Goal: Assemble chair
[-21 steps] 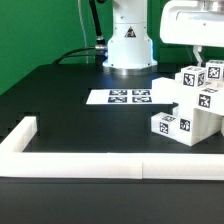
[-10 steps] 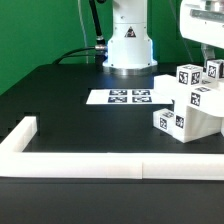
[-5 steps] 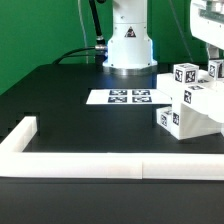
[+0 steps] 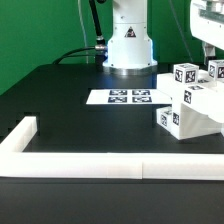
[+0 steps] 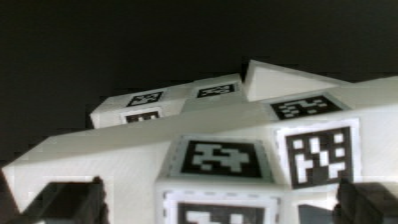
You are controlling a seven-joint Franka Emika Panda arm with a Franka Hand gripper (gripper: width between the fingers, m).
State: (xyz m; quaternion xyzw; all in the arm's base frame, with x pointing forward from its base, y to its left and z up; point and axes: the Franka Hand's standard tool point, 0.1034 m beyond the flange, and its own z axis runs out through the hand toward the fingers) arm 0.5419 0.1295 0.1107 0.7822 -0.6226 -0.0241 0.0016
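The gripper (image 5: 214,205) stands wide open in the wrist view, its two dark fingers (image 5: 71,200) apart on either side of the chair (image 5: 231,130) and gripping nothing; whether the pads touch the white plastic cannot be told. In the exterior view only a bit of the white arm head shows at the upper edge, above the chair (image 4: 195,100).

There is one chair assembly, a single joined cluster of white blocks at the exterior view's right edge on the black table (image 4: 70,90). It carries several black-and-white tags; seven can be counted in the wrist view.

Just beside it, toward the exterior view's left, lies one marker board (image 4: 122,97) with four tags. Behind that stands the robot base (image 4: 128,45). One long white border wall (image 4: 100,162) runs along the near edge, with a short return at the exterior view's left.
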